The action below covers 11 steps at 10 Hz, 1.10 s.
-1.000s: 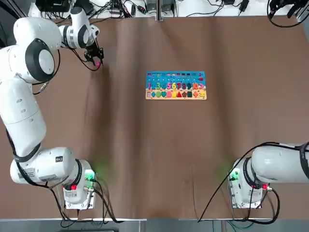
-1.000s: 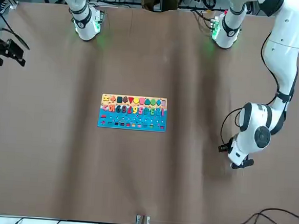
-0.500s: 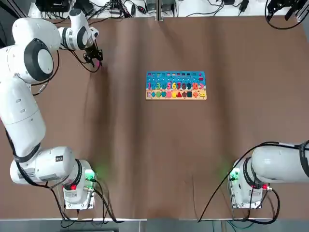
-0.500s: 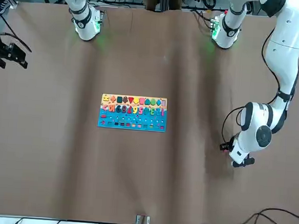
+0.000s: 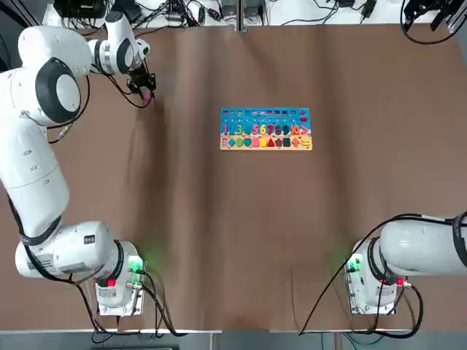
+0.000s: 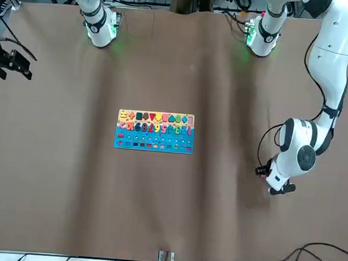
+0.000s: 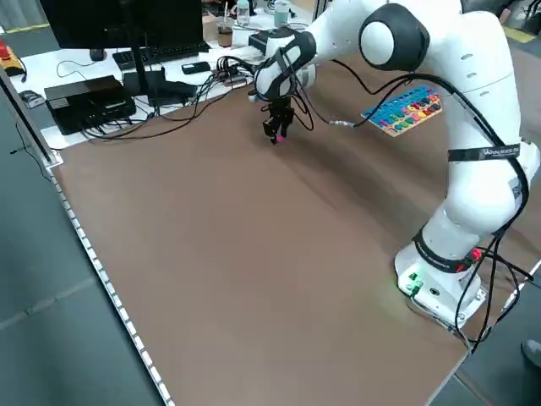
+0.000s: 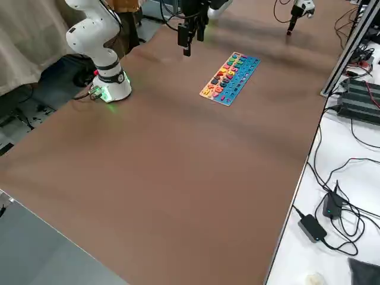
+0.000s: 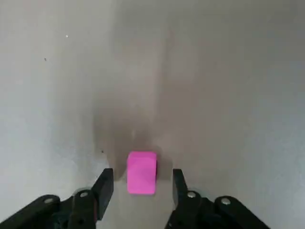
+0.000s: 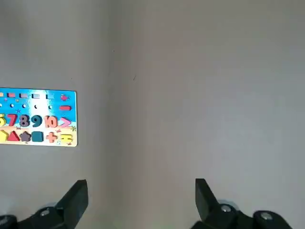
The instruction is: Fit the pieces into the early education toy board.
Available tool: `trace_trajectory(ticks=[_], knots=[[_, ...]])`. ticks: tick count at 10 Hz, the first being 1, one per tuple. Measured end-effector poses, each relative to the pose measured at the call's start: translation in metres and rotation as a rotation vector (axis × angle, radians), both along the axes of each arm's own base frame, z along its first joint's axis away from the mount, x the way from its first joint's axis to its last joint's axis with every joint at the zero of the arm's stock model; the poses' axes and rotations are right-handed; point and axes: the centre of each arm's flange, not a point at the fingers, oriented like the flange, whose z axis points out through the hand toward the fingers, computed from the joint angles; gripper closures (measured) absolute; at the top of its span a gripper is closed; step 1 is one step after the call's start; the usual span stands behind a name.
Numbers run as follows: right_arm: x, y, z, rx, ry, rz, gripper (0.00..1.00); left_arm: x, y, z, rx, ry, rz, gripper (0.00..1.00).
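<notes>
Beside the arm bases, on the near side of the brown cloth-covered table (image 5: pixel 233 240), nothing of the task lies: that stretch is only cloth. Farther out sits the flat rectangular early education toy board (image 5: pixel 265 129), with its blue upper part, its row of multicoloured numbers and its yellowish wooden strip of coloured shapes. Most of its slots look filled, though which hollows stand empty is too small to tell.

Well to the left of the board and a little beyond it, the left gripper (image 9: pixel 140 183) points down at the cloth. Its black fingers (image 9: pixel 104 187) stand partly spread on either side of a small pink block-shaped piece (image 9: pixel 141 172), with a thin gap on each side, so they straddle it without pinching it. The piece seems to rest on the cloth, not yet lifted.

Far to the right of the board, past the table's back corner, the right gripper (image 10: pixel 141 193) hangs parked with its fingers spread wide and nothing between them.

My judgement is that the task is at an early step: this pink piece is yet to be gripped, carried across and pressed into its slot. No other loose pieces can be made out.
</notes>
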Motion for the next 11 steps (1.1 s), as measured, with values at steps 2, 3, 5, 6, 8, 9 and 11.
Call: trace_trajectory(ticks=[2,3,5,6,8,9,11], knots=[[-0.0001,0.0000,-0.0001,0.000,0.001,0.000,0.01,0.0001,0.0004,0.0004,0.000,-0.001,0.001,0.44],[-0.0002,0.0000,-0.0002,0.000,0.002,0.000,0.01,0.0001,0.0008,0.0004,0.000,0.000,0.001,0.47],[-0.0004,-0.0002,-0.0003,0.000,0.004,0.000,0.01,0.0001,0.0013,0.0003,0.001,0.000,0.002,0.51],[-0.0005,-0.0002,-0.0004,0.000,0.004,0.000,0.01,0.0001,0.0013,0.0004,0.001,0.000,0.002,0.53],[-0.0011,-0.0002,-0.0008,0.001,0.010,-0.001,0.01,0.0001,0.0013,0.0005,0.001,-0.001,0.002,0.63],[-0.0015,-0.0001,-0.0012,0.001,0.013,-0.001,0.01,0.0003,0.0013,0.0012,0.001,-0.002,0.002,0.68],[-0.0015,-0.0002,-0.0014,0.002,0.015,-0.001,0.01,0.0012,0.0014,0.0055,0.002,-0.008,0.002,0.73]])
